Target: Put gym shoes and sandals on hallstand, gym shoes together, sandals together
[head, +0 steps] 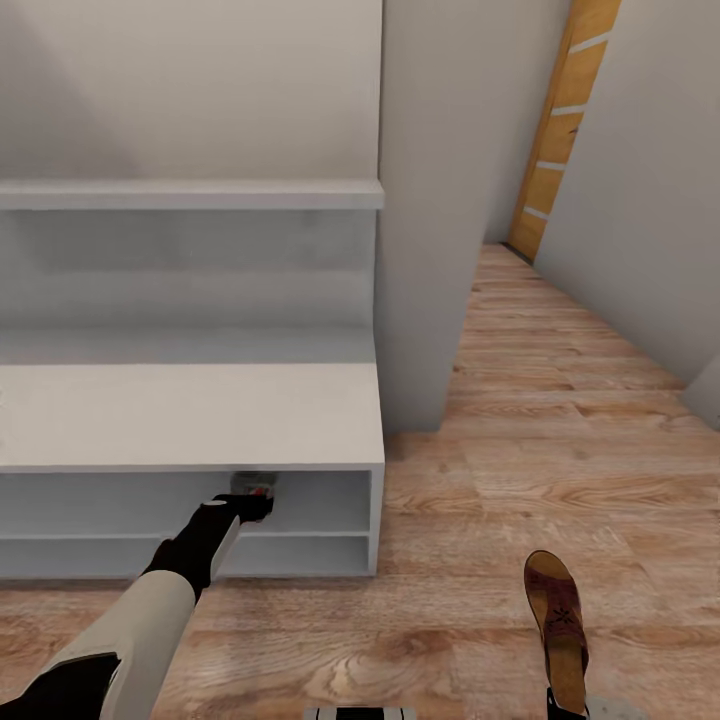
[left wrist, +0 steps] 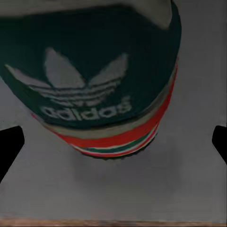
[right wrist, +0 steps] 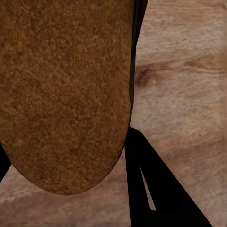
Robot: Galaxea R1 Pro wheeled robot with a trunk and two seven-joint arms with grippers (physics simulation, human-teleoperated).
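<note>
One gym shoe [left wrist: 104,71] stands on the upper shelf level of the white hallstand [head: 190,415]. Its green heel patch with a white logo faces the left wrist camera. My left gripper [head: 252,497] reaches under the bench top just behind the gym shoe [head: 256,483]. Its black fingertips [left wrist: 10,144] stand wide apart and clear of the heel, so it is open. One brown sandal [head: 557,612] with a tan insole [right wrist: 66,90] is held over the corridor floor [head: 560,420] at the lower right. My right gripper [head: 566,706] is shut on its near end.
A long floating shelf [head: 190,193] hangs above the bench. A grey wall pillar [head: 425,220] stands right of the hallstand. The corridor runs back past it to a wooden door [head: 560,130]. The lower shelf level [head: 200,555] is open.
</note>
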